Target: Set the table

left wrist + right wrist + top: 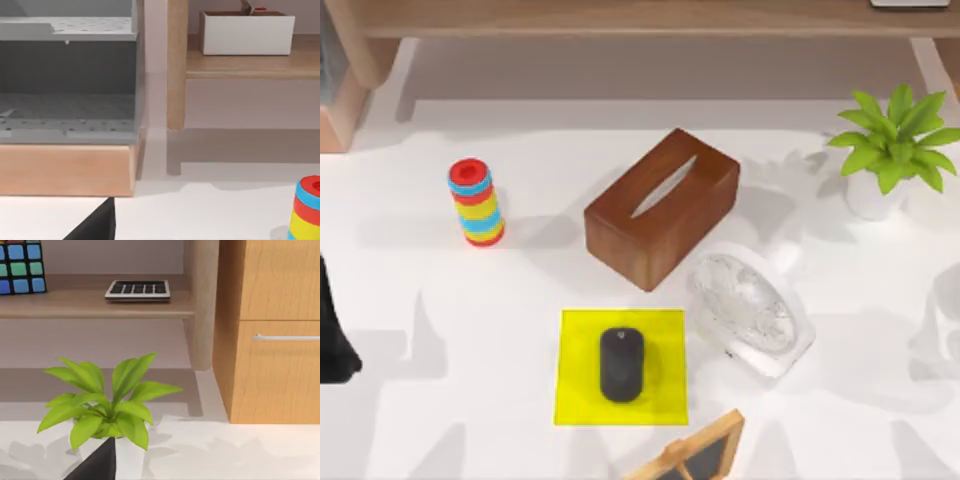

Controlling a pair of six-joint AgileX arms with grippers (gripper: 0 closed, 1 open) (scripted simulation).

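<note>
The white table (440,420) carries a yellow square mat (580,400) near the front with a black mouse (621,364) lying on it. Behind the mat stands a brown wooden tissue box (662,207), and a white round fan (750,312) sits to the mat's right. A stack of coloured rings (476,203) (306,210) stands at the left. A green potted plant (892,150) (107,405) is at the back right. My left gripper (332,335) (95,225) is a dark shape at the table's left edge, holding nothing I can see. My right gripper (97,462) is well short of the plant's pot.
A light-brown wooden shelf unit (620,18) runs along the back. It holds a white box (245,32), a keypad (138,290) and a colour cube (20,265); a grey perforated bin and a drawer front (275,340) are beside it. A wood-framed board (695,455) leans at the front edge.
</note>
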